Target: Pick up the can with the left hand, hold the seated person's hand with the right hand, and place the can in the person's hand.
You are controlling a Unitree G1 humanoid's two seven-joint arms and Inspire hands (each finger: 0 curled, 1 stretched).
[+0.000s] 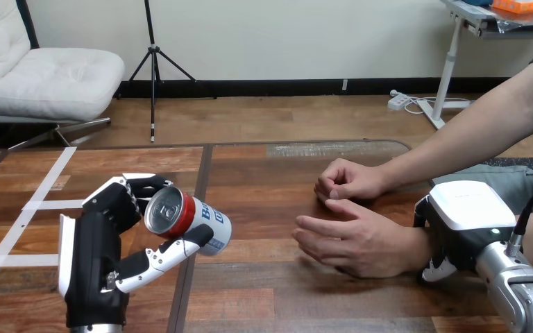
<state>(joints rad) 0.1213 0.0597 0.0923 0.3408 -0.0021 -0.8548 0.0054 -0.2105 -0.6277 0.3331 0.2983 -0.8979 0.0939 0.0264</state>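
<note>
A: Can (189, 223)?
B: Lower left of frame, gripped in left hand (96, 258). Lies on its side: silver top turned toward frame left, red band just behind the top, white and blue body pointing right.
A: Fingers (136, 186) there?
B: Curled over upper side of can, near the top rim. Thumb (168, 252) pressed along the underside. Clamped from above and below.
A: Right hand (466, 220)?
B: Lower right of frame, white shell facing up, laid over wrist of the person's lower hand (357, 239). One white fingertip (432, 270) hooked round lower edge of that wrist; other fingers hidden beneath the shell. Reads as a hold on the wrist.
A: The lower hand itself?
B: Centre right of frame, resting on table (264, 291), open, its fingers stretched toward frame left.
A: And the other?
B: The person's upper hand (347, 182), just above the lower one in frame, loosely closed, also down on table. Forearm running off toward upper right.
A: Can against the person's hands?
B: Well apart. Stretch of bare table between right end of can and tips of lower hand. Not yet placed in either.
A: Else on table?
B: White tape lines (45, 184) along frame left, beyond left hand.
</note>
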